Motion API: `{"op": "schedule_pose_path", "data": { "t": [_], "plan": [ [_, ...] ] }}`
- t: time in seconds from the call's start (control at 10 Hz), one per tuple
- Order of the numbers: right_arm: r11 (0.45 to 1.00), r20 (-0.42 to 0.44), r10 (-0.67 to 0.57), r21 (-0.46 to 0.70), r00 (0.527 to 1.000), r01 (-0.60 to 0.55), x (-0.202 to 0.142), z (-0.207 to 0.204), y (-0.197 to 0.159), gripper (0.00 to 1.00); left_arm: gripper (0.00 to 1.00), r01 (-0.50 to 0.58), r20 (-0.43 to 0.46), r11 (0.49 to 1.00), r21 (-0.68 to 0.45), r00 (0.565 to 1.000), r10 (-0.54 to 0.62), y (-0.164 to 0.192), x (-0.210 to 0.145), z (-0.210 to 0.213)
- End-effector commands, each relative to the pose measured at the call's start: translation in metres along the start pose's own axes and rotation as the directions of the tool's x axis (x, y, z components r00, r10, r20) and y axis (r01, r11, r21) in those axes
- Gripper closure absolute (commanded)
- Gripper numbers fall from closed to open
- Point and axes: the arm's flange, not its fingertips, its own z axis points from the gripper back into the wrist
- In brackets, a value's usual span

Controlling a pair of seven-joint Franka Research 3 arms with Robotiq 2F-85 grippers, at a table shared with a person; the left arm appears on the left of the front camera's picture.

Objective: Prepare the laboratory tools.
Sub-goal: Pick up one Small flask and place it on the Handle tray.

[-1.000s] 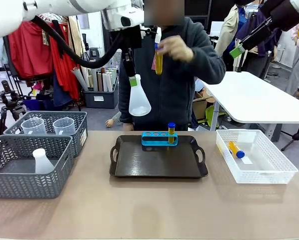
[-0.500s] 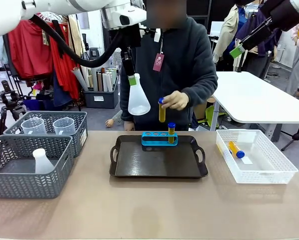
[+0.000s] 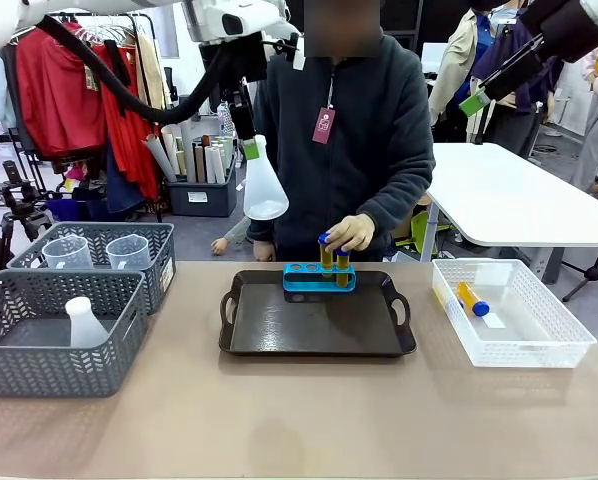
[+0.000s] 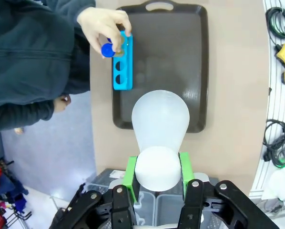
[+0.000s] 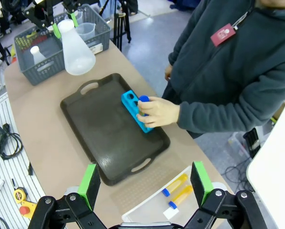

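Left gripper [image 4: 157,168] pinches flask [image 4: 160,119] neck up high; lower upright onto near tray [image 4: 180,57], clear of hand [image 4: 102,21]. Right gripper [image 5: 145,174] spread.

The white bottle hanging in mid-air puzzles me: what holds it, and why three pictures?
Two robot arms share a table with a person. One picture looks across the table; two come from wrist cameras. The left gripper is clamped on the neck of a conical flask, up in the air. The right gripper hangs open and empty. The person's hand sets a blue-capped amber tube into the blue rack on the dark tray, beside a second tube. Two more tubes lie in the white basket; grey baskets hold beakers and another flask.
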Motion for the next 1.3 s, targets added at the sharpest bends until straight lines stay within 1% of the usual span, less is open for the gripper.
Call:
{"op": "schedule_pose_path", "data": {
  "t": [0.0,0.1,1.0,1.1,1.2],
  "plan": [
    [1.0,0.005,0.006,0.003,1.0,-0.006,0.0,0.001,0.0,0.0,1.0,-0.002,0.013,0.999,-0.039,1.0,0.003,-0.01,-0.008,0.002],
    [1.0,0.005,0.006,0.003,1.0,-0.006,0.0,0.001,0.0,0.0,1.0,0.0,0.0,1.0,0.0,1.0,0.0,0.0,0.0,0.0],
    [1.0,0.005,0.006,0.003,1.0,-0.006,0.0,0.001,0.0,0.0,1.0,-0.001,-0.004,1.0,-0.009,1.0,0.001,0.0,0.0,-0.004],
    [1.0,0.005,0.006,0.003,1.0,-0.006,0.0,0.001,0.0,0.0,1.0,0.038,-0.03,0.999,-0.031,0.999,-0.039,0.006,0.005,-0.013],
    [1.0,0.005,0.006,0.003,1.0,-0.006,0.0,0.001,0.0,0.0,1.0,0.143,-0.059,0.987,-0.074,0.987,-0.147,0.007,0.013,-0.022]
  ]
}}
